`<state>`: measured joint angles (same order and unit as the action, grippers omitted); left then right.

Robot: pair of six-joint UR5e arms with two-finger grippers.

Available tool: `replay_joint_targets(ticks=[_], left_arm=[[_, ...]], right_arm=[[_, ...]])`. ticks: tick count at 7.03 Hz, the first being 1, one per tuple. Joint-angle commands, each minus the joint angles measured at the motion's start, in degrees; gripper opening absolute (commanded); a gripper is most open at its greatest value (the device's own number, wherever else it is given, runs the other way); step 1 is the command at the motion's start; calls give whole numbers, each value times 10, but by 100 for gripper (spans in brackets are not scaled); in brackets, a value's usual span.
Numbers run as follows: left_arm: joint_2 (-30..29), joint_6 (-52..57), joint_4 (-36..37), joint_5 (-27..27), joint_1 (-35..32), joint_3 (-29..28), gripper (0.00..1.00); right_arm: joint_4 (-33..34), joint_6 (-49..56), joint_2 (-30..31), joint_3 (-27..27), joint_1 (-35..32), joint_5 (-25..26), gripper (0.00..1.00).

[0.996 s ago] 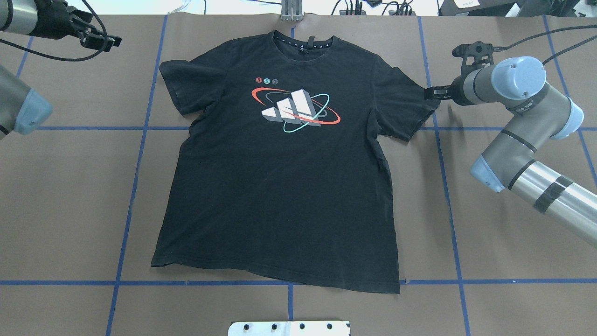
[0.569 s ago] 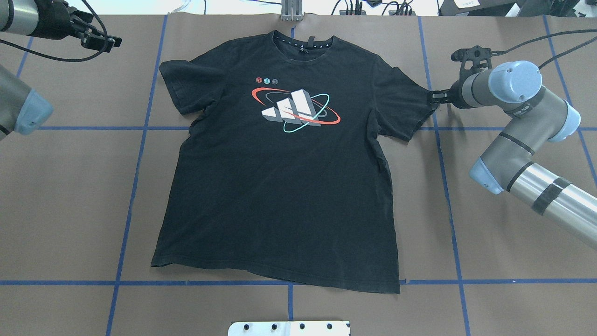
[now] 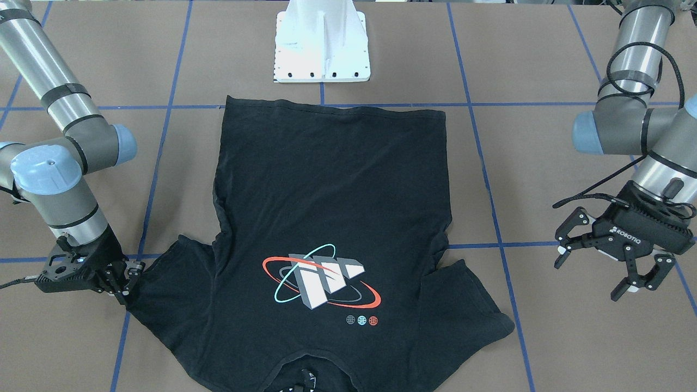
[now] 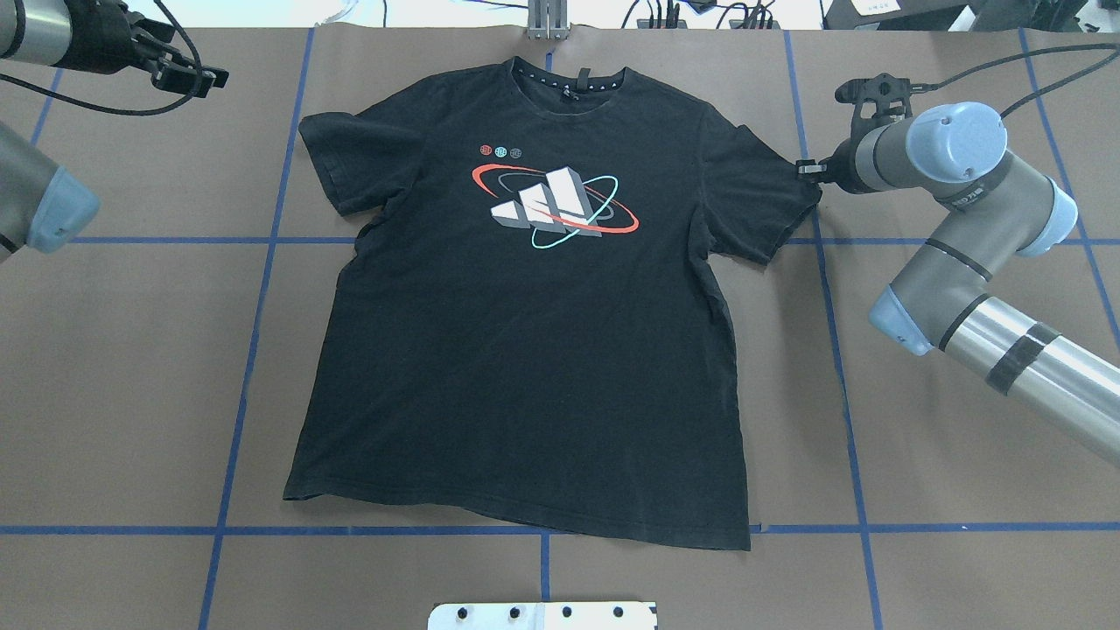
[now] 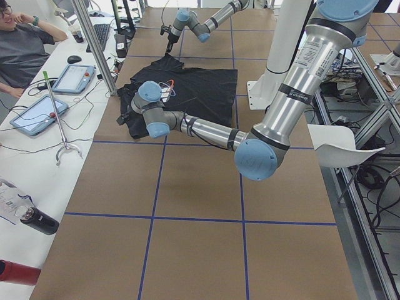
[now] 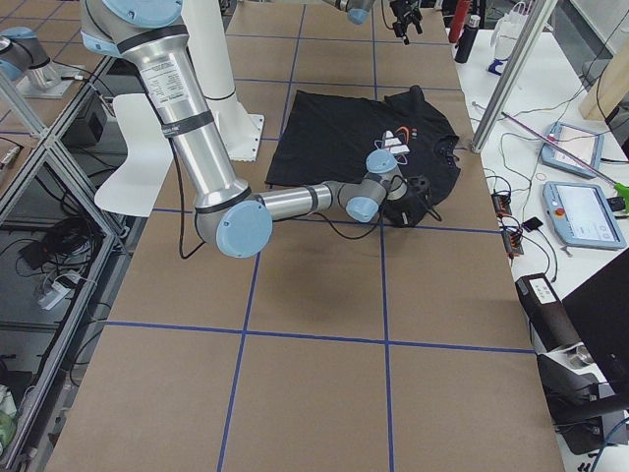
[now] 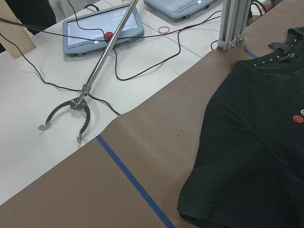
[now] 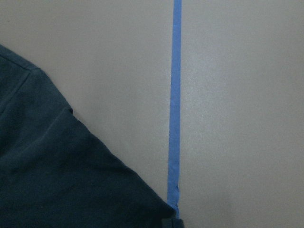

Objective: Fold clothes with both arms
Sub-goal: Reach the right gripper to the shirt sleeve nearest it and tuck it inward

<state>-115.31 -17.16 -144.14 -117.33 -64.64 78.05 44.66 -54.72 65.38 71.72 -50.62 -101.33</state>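
Your black short-sleeved T-shirt lay flat, print up, on the brown counter crossed by blue tape lines. The right tool sat low at the tip of one sleeve, touching its edge. Its jaws stood nearly shut, pinching the cloth. The left tool hung well apart from the other sleeve, fingers spread wide, holding nothing.
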Motion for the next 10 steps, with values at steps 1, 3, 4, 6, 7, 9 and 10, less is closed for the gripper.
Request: replay_joint_targets(ticks=[1, 3, 4, 6, 7, 9, 10], left_arm=[[0, -1, 0, 0, 0, 0, 100], [0, -1, 0, 0, 0, 0, 100], [-1, -1, 0, 0, 0, 0, 100], [-2, -1, 0, 0, 0, 1, 100], [-3, -1, 0, 0, 0, 1, 100], [-4, -1, 0, 0, 0, 1, 100], [-4, -1, 0, 0, 0, 1, 100]], right_arm=[[10, -3, -7, 17, -2, -2, 0], [53, -51, -51, 25, -2, -2, 0], [113, -82, -94, 25, 0, 1, 0], [159, -174, -143, 21, 28, 42, 0], [182, -215, -174, 7, 47, 70, 0], [192, -270, -211, -25, 80, 116, 0], [191, -277, -232, -55, 92, 143, 0]])
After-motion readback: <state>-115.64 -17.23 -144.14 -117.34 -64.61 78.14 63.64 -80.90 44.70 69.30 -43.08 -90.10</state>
